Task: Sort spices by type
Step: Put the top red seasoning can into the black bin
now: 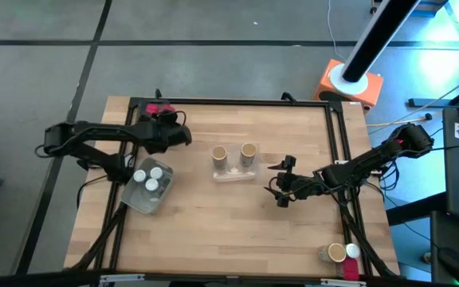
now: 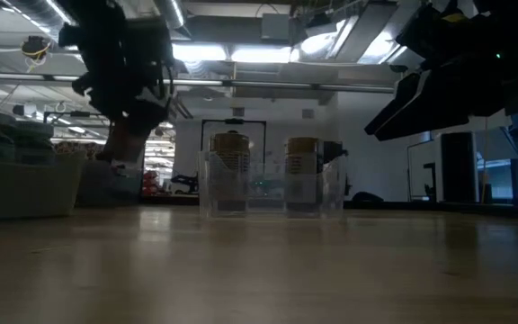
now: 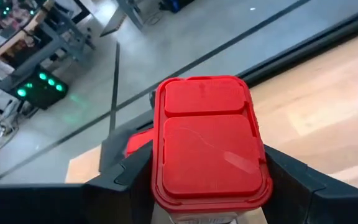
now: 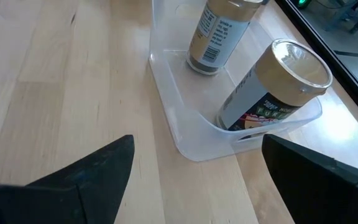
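The left gripper (image 1: 174, 134) is positioned at the far left of the wooden surface (image 1: 213, 231), and its jaws are gripping a red jar (image 3: 210, 143) by the sides. In the left wrist view the jar's flat, two-panel red lid is filling the gap between the two dark fingers (image 3: 126, 171). A second red object (image 1: 159, 108) is lying just beyond the gripper at the far edge of the surface.

A clear tray (image 1: 135, 199) near the left edge is holding three white-capped jars (image 1: 151, 178). A second clear tray (image 4: 185, 137) at the centre of the surface is holding two tan cylinders (image 1: 233, 154), both standing upright side by side, as the low view is confirming.

The right gripper (image 1: 281, 182) is hovering just right of the central tray with its jaws spread wide and carrying nothing. In the right wrist view the tray is lying ahead of that gripper.

One further tan cylinder (image 1: 335, 253) and one white-capped jar (image 1: 352, 252) are standing together at the near right corner, well apart from both trays.
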Action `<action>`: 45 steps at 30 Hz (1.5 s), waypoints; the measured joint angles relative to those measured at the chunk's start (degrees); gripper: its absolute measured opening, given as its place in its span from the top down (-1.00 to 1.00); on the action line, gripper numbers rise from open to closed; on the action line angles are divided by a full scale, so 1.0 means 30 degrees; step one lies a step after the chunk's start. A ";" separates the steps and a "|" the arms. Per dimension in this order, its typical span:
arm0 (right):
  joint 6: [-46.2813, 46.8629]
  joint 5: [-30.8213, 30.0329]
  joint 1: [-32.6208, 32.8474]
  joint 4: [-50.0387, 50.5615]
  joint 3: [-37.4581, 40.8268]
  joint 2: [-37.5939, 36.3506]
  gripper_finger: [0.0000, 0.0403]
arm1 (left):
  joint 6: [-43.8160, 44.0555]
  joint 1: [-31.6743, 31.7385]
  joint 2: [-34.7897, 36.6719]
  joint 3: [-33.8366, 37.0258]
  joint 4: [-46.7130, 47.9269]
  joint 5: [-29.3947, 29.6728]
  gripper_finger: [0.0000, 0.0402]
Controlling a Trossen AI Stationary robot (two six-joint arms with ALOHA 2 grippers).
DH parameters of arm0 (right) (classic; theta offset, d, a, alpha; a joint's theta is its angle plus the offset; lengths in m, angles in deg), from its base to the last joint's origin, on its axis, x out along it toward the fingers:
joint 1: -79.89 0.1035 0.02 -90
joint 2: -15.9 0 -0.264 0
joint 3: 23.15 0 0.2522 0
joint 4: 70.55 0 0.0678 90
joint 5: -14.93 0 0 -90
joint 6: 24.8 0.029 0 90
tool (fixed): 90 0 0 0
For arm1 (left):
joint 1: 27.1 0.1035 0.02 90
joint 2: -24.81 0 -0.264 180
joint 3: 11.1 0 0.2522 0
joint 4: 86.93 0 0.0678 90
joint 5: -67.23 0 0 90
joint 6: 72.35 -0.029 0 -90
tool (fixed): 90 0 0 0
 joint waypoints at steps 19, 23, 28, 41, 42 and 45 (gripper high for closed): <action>-0.0007 -0.0058 0.0007 0.0000 0.0000 0.0000 -0.75 | -0.2550 0.3424 0.0000 0.4169 -0.8175 -0.0875 -0.03; -0.0007 -0.0058 0.0007 0.0000 0.0000 0.0000 -0.75 | -0.3176 0.4064 -0.0003 0.5347 -1.0465 -0.1418 -0.03; -0.0007 -0.0066 0.0000 -0.0004 0.0000 0.0000 -0.75 | -0.3504 0.4679 -0.0003 0.6513 -1.2272 -0.2335 -0.03; -0.0007 -0.0073 0.0000 0.0000 0.0000 0.0000 -0.75 | -0.4242 0.4977 -0.0003 0.6747 -1.2175 -0.2581 -0.18; -0.0007 -0.0073 0.0007 -0.0007 0.0000 0.0000 -0.75 | -0.4283 0.4977 -0.0003 0.6745 -1.2178 -0.2721 -0.22; -0.0007 -0.0073 0.0000 -0.0007 0.0000 0.0000 -0.75 | -0.4480 0.4977 0.0152 0.6732 -1.2174 -0.2917 -0.33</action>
